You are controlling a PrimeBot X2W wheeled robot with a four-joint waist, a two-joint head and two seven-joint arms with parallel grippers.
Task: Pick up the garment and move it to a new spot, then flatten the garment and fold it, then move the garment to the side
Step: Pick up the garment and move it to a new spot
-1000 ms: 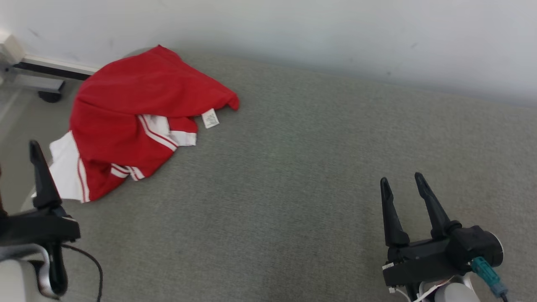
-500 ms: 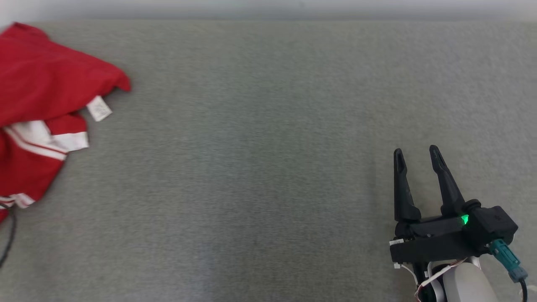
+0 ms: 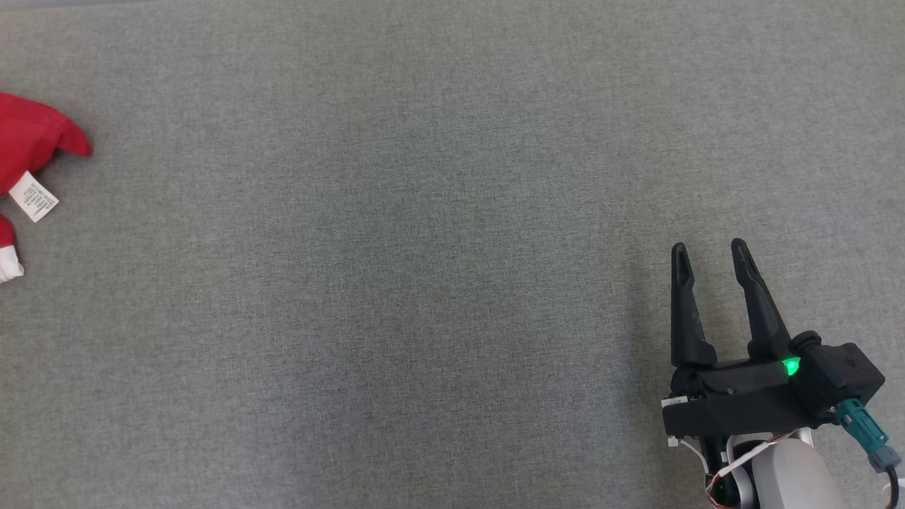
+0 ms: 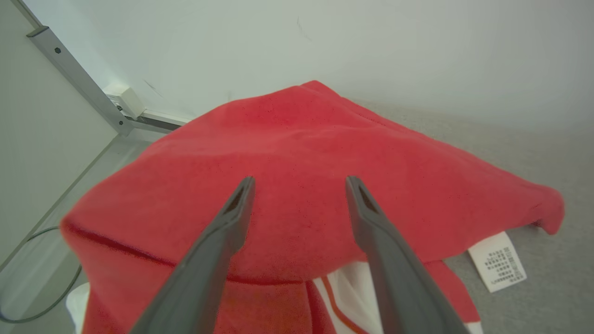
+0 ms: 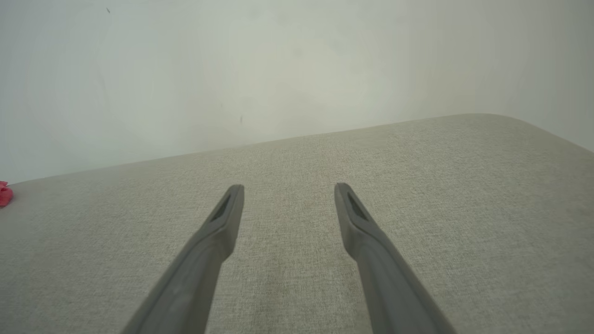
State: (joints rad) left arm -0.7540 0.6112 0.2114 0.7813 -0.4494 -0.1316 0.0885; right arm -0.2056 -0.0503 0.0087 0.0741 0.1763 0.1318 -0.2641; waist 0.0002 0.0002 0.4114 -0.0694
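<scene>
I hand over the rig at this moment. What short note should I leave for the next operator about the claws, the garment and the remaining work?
Left claw: open, aimed at the crumpled red fabric garment with white striped trim; no grip.
Right claw: open, empty, above the grey woven surface.
Garment: bunched at the surface's left end, by the wall.
Done: nothing yet.
To do: pick up, move, flatten, fold, set aside.

On each arm a widely spread pair of jaws: left end effector (image 4: 299,180), right end effector (image 3: 708,245), pale wrist (image 3: 786,475) behind the latter.
</scene>
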